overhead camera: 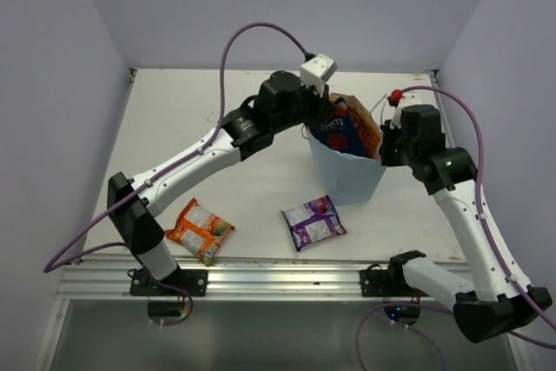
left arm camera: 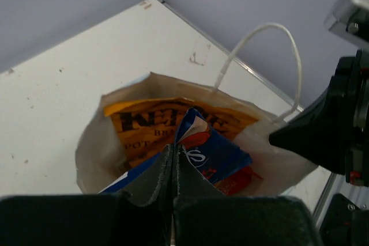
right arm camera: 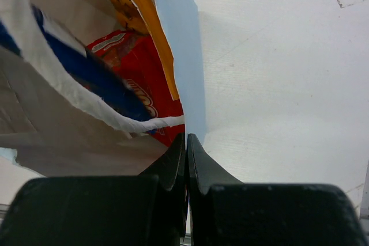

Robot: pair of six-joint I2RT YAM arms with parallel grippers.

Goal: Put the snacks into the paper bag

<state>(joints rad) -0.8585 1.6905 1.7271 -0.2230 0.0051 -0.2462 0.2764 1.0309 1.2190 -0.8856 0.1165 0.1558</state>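
Observation:
The light blue paper bag [overhead camera: 349,176] stands upright mid-table. Inside it are the orange Kettle bag [left arm camera: 150,122], the blue Burts bag [left arm camera: 222,156] and a red packet [right arm camera: 138,76]. My left gripper [left arm camera: 174,148] hangs over the bag's mouth, shut on the top edge of the blue Burts bag [overhead camera: 337,132]. My right gripper [right arm camera: 185,137] is shut on the paper bag's right rim [right arm camera: 180,44], holding it open. The orange-white packet [overhead camera: 201,230] and the purple-white packet [overhead camera: 314,221] lie flat on the table in front of the bag.
A thin string handle [left arm camera: 262,27] arches over the bag's far rim. A red cable plug sits on my right gripper's camera. The table's metal rail [overhead camera: 278,274] runs along the near edge, just in front of the two loose packets.

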